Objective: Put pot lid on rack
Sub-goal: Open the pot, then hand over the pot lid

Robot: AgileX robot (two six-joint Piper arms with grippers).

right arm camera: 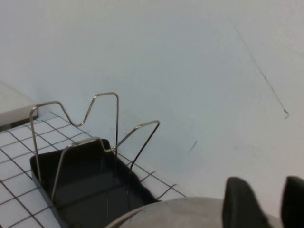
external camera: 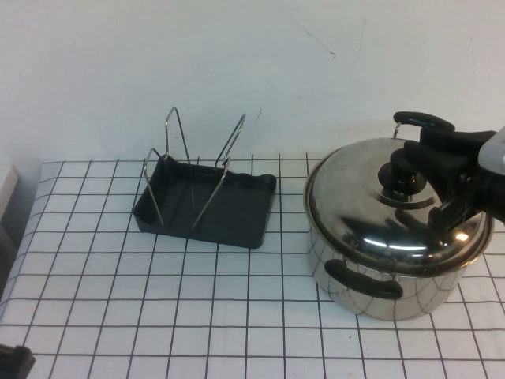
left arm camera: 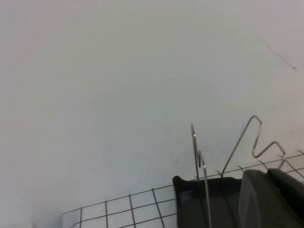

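The pot lid (external camera: 363, 205), domed polished steel with a black knob (external camera: 401, 175), sits on the steel pot (external camera: 394, 296) at the right of the table. My right gripper (external camera: 422, 162) hovers at the knob from the far right. Its fingers are apart in the right wrist view (right arm camera: 267, 204), just over the lid's dome (right arm camera: 190, 213). The rack (external camera: 229, 209), a dark grey tray with wire loops, stands left of the pot and is empty; it also shows in the right wrist view (right arm camera: 90, 185) and the left wrist view (left arm camera: 209, 204). My left gripper (external camera: 12, 362) is moving at the front left corner, shut and empty (left arm camera: 268, 190).
The table has a white cloth with a black grid (external camera: 158, 300). A white wall stands close behind the rack and pot. A pale object (external camera: 6, 185) sits at the far left edge. The pot's black handle (external camera: 363, 280) faces the front.
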